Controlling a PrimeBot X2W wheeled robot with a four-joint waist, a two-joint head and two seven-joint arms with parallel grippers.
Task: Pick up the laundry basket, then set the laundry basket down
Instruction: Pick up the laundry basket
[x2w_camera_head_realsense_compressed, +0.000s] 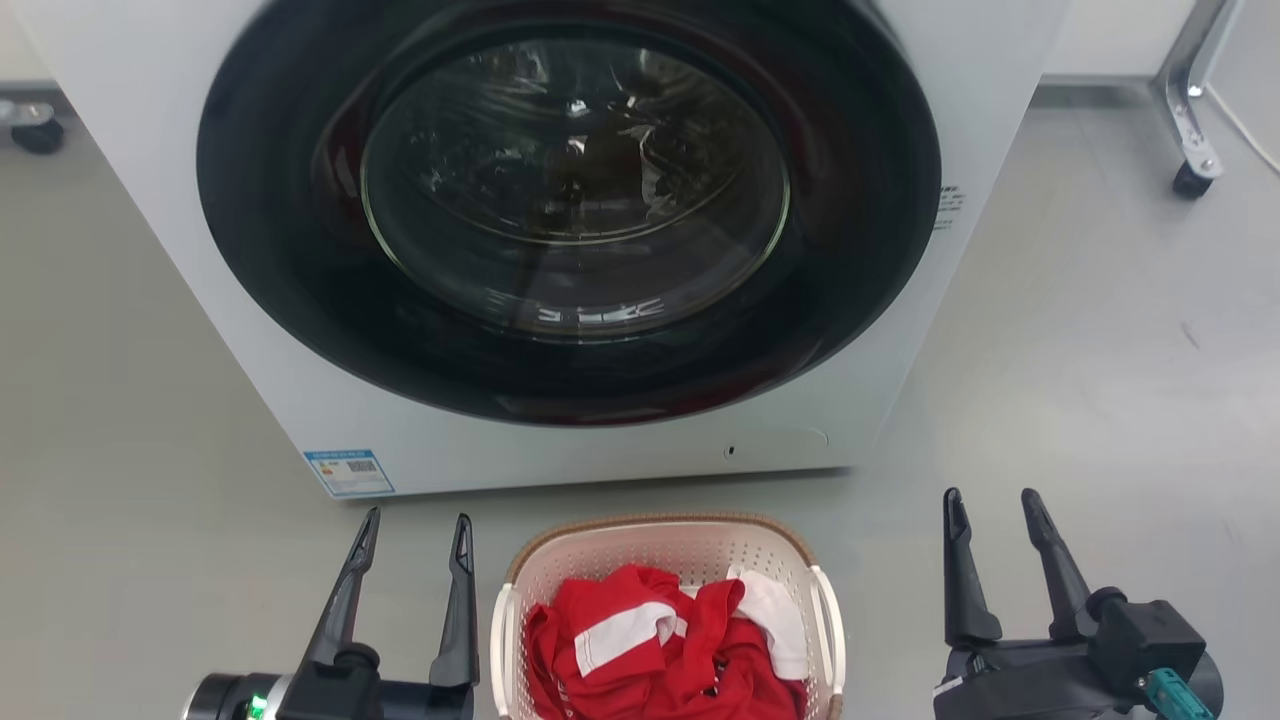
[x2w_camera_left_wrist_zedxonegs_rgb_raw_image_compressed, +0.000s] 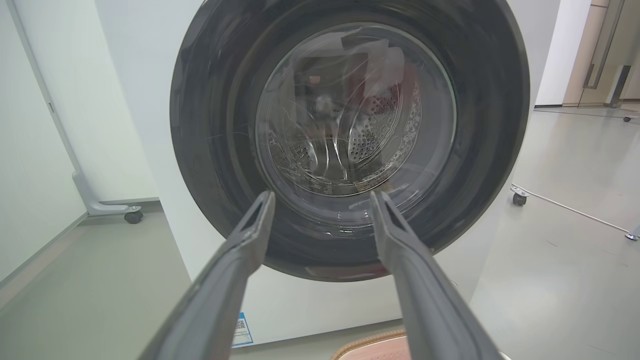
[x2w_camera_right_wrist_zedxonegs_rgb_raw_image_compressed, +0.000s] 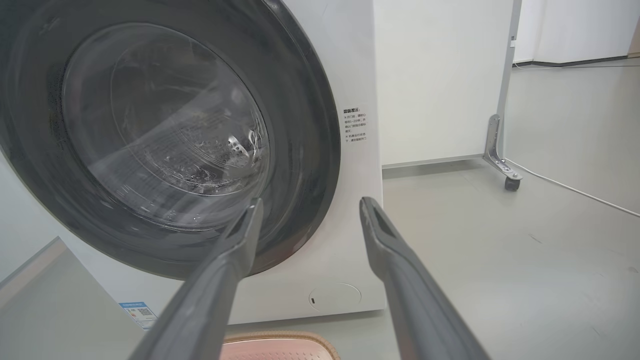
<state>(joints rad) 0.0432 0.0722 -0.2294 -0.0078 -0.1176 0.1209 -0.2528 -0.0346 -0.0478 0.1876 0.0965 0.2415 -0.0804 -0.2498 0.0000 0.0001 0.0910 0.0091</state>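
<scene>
the rounded cream-white perforated plastic laundry basket (x2w_camera_head_realsense_compressed: 640, 552) with the brown woven-look rim stands on the grey floor (x2w_camera_head_realsense_compressed: 1100, 350). it is just in front of the white front-loading washer (x2w_camera_head_realsense_compressed: 575, 190) with the dark round glass door, and between our two hands. it holds a crumpled red garment (x2w_camera_head_realsense_compressed: 690, 670) and a white cloth (x2w_camera_head_realsense_compressed: 775, 610).

the left hand (x2w_camera_head_realsense_compressed: 417, 517) is just beside the left white side handle (x2w_camera_head_realsense_compressed: 498, 640), with its fingers spread wide and empty. the right hand (x2w_camera_head_realsense_compressed: 991, 495) is well apart from the right white side handle (x2w_camera_head_realsense_compressed: 832, 630), and is likewise spread wide and empty. neither hand touches the basket, so we judge the pick-up not yet begun.

recommended procedure for the step in hand:

1. we bring the right hand inward until it is as near its handle as the left hand is to its own.
2. we lower both hands to handle height, one finger on each side of the handle.
3. we close both hands together, so the light basket does not slide sideways.
4. we raise both hands at the same rate and keep the rim level, so the clothing does not spill.

caution: the far rim is near the washer front, so we lift straight up.
</scene>
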